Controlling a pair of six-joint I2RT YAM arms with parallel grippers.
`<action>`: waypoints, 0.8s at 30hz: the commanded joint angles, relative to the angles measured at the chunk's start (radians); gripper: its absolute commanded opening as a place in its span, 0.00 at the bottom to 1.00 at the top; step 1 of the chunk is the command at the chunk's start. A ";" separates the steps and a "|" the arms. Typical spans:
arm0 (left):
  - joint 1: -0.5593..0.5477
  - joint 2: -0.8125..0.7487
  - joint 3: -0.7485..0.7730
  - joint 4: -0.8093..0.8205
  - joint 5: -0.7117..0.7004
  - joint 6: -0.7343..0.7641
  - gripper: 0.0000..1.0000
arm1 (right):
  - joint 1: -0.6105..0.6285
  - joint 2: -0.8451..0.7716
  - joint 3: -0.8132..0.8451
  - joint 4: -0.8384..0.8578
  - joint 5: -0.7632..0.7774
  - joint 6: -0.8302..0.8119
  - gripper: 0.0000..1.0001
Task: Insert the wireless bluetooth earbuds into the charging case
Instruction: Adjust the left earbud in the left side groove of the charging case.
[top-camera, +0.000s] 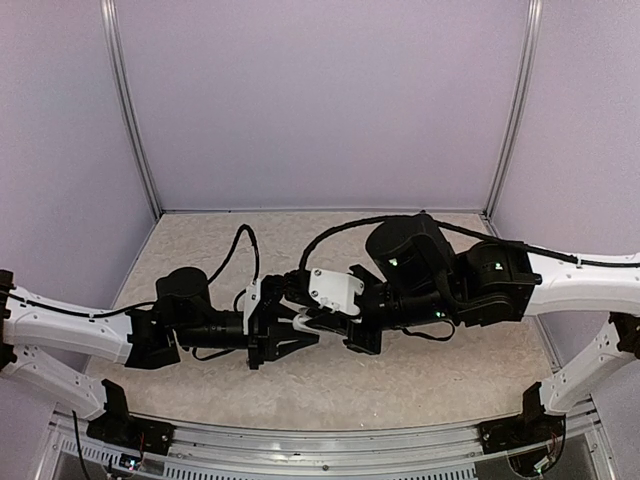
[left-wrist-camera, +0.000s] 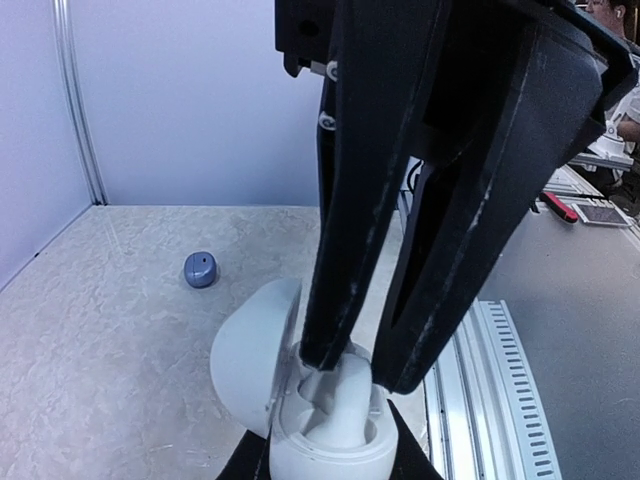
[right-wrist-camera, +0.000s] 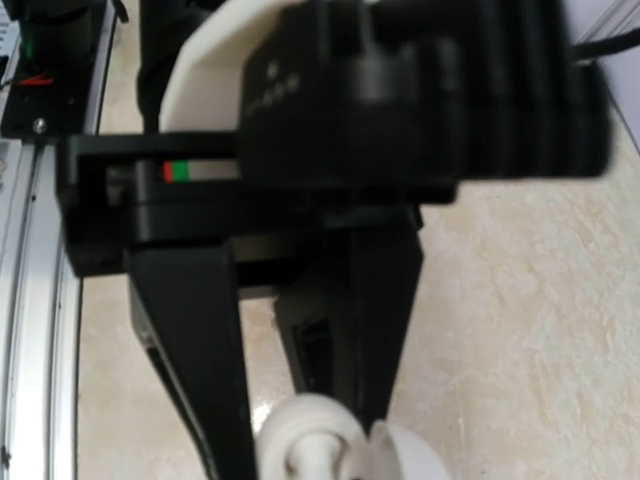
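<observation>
My left gripper (top-camera: 296, 336) is shut on the base of a white charging case (left-wrist-camera: 330, 452), which it holds above the table with its lid (left-wrist-camera: 250, 350) open to the left. My right gripper (left-wrist-camera: 362, 375) comes down from above, its fingers (left-wrist-camera: 345, 250) shut on a white earbud (left-wrist-camera: 350, 400) that sits partly in the case's well. A dark blue-grey earbud (left-wrist-camera: 200, 268) lies alone on the table behind. In the right wrist view the case (right-wrist-camera: 305, 440) shows at the bottom edge between the left gripper's fingers (right-wrist-camera: 190, 340); everything is blurred there. The other earbuds are out of view.
An aluminium rail (left-wrist-camera: 490, 380) runs along the table's near edge, close under both grippers. Lilac booth walls (top-camera: 320, 100) close the back and sides. A black cable (top-camera: 245, 250) loops over the table behind the left arm.
</observation>
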 joint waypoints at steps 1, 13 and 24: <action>-0.011 0.009 0.038 -0.011 -0.017 0.018 0.00 | 0.009 0.029 0.036 -0.044 0.014 -0.001 0.13; -0.006 -0.007 0.019 0.025 -0.008 0.005 0.00 | 0.008 -0.015 -0.039 0.037 0.029 0.011 0.00; -0.001 -0.027 0.005 0.072 0.034 -0.009 0.00 | -0.025 -0.091 -0.159 0.158 -0.068 0.041 0.00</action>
